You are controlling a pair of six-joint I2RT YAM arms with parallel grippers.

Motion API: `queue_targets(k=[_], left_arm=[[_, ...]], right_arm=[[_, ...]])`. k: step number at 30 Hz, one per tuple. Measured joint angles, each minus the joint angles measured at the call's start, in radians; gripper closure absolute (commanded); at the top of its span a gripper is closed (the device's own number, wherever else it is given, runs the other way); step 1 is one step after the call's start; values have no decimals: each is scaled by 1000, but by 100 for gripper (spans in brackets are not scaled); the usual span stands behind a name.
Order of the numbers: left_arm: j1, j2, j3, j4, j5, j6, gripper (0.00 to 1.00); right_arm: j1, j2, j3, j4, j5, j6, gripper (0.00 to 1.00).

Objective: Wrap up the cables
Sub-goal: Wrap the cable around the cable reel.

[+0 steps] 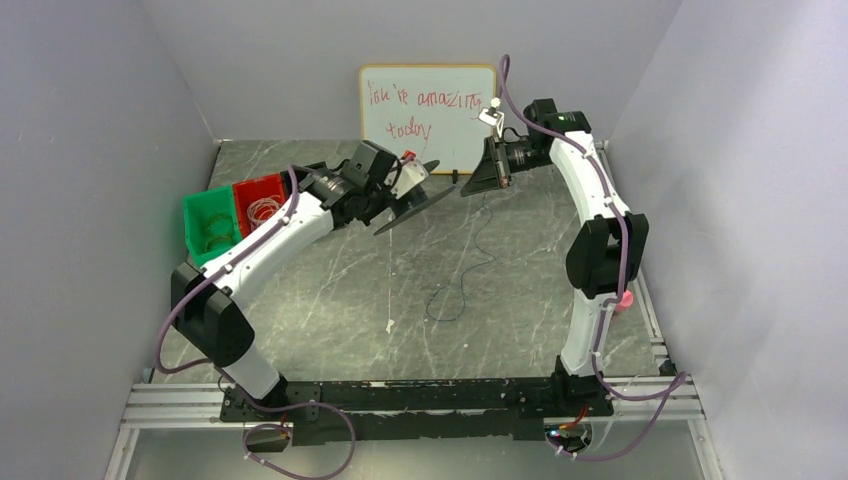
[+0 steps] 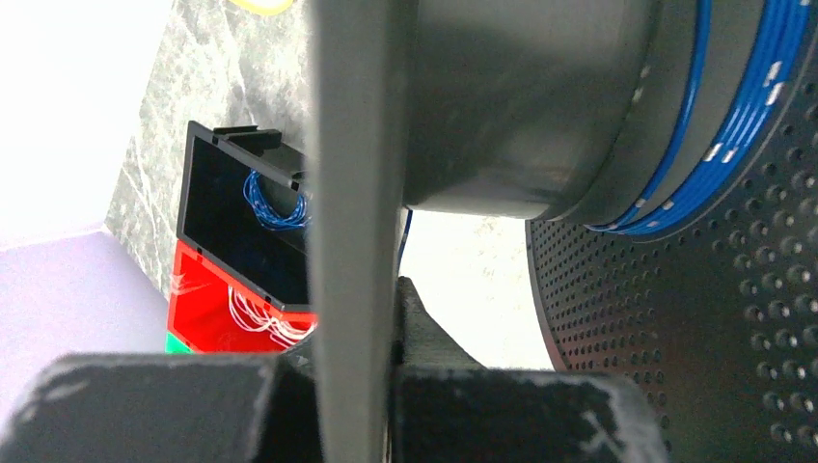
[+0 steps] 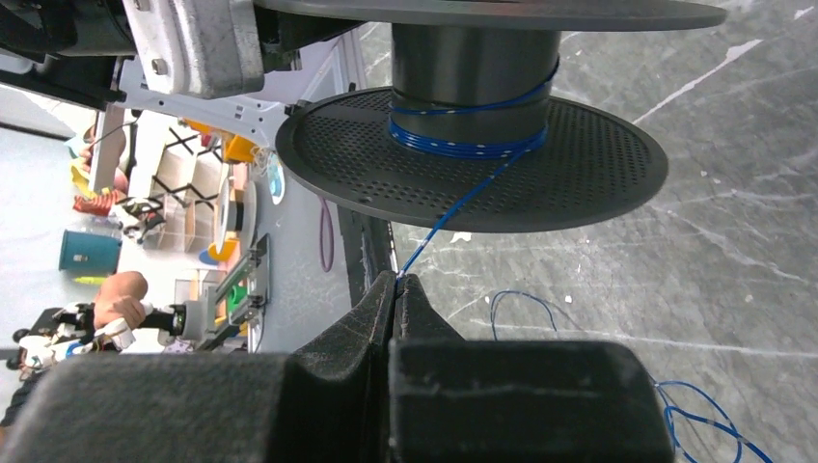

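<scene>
Left gripper (image 1: 410,182) clamped; right gripper (image 3: 397,289) pinched tight; both aloft

You're looking at a cable (image 3: 468,149) showing bright blue, flecked with small white marks. The spool (image 3: 477,58) is showing dark grey, and its flange (image 3: 579,183) is wearing even rows of tiny holes. The table (image 1: 330,290) is showing grey marble streaked with white veins. One bin (image 1: 192,215) is showing green and its neighbour (image 1: 258,185) red. The whiteboard (image 1: 428,115) is carrying red handwriting on white. The left arm (image 1: 270,240) and right arm (image 1: 595,185) are showing white with black joints, trailing purple hoses (image 1: 507,95).
</scene>
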State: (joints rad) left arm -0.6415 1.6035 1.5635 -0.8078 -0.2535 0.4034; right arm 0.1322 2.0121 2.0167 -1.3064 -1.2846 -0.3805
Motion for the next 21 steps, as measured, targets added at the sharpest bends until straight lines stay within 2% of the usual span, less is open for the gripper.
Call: queue_targets(k=[12,21], left_arm=[[-4,56,68,-44,-67,-63,98],[0,107,120,-71,-125,-140,98]], right_arm=[[35,-13,-9,34,-11,0,92],[74,-68,-21,32,-37,2,93]])
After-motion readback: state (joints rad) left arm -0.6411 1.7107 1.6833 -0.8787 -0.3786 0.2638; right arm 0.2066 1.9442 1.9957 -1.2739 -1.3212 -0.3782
